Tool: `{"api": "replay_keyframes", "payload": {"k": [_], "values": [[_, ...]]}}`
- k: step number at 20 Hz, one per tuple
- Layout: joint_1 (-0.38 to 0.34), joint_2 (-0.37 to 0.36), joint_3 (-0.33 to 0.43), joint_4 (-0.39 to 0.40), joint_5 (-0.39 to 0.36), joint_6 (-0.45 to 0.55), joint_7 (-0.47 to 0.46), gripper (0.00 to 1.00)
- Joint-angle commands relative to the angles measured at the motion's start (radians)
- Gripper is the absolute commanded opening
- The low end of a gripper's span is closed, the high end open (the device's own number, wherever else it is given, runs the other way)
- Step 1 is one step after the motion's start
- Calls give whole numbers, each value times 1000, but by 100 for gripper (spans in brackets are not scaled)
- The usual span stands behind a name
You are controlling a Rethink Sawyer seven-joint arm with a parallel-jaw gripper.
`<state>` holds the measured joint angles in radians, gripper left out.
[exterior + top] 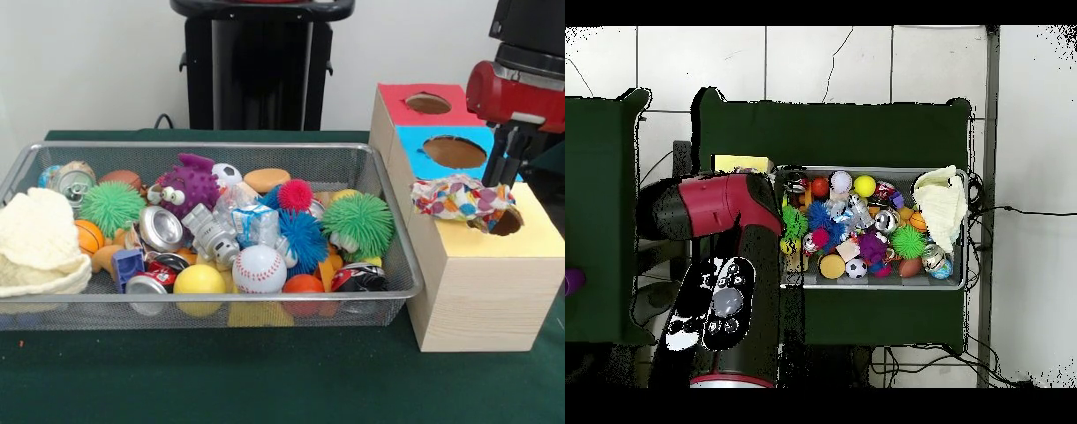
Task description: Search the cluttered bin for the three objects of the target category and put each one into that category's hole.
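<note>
**Crumpled wrapper resting at the yellow hole**

The gripper (505,177) hangs over the wooden sorting box (477,291), its dark fingers reaching down behind a crumpled, confetti-patterned wrapper (459,200). The wrapper lies on the yellow top face (521,237), its right end over the yellow hole (507,222), which shows only as a brown crescent at the wrapper's 4 o'clock. Whether the claw is pinching the wrapper or has let go, I cannot tell; the fingertips are hidden behind it. My reading is that the piece sits there because it is bulky and has bridged the opening instead of dropping through.

The blue hole (454,151) and red hole (428,103), at 12 o'clock from the wrapper, stand open and unused. The wire mesh bin (388,190) stays full: a baseball (259,268), a yellow ball (199,280), a green spiky ball (357,223), crushed cans (161,229) and a cream cloth (37,243) at its 9 o'clock end. In the overhead view the arm (715,215) covers most of the box.
</note>
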<state>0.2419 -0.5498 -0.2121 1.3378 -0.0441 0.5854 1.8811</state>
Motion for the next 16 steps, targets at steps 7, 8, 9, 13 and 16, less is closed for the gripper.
{"api": "replay_keyframes", "payload": {"k": [7,8,9,13,16], "values": [[-47,124,68,114,-8,-134,156,0],[-50,129,72,118,-7,-142,154,0],[-56,135,80,120,-5,-143,146,0],[-72,139,104,122,7,-126,122,0],[-90,141,130,127,12,-117,99,0]]}}
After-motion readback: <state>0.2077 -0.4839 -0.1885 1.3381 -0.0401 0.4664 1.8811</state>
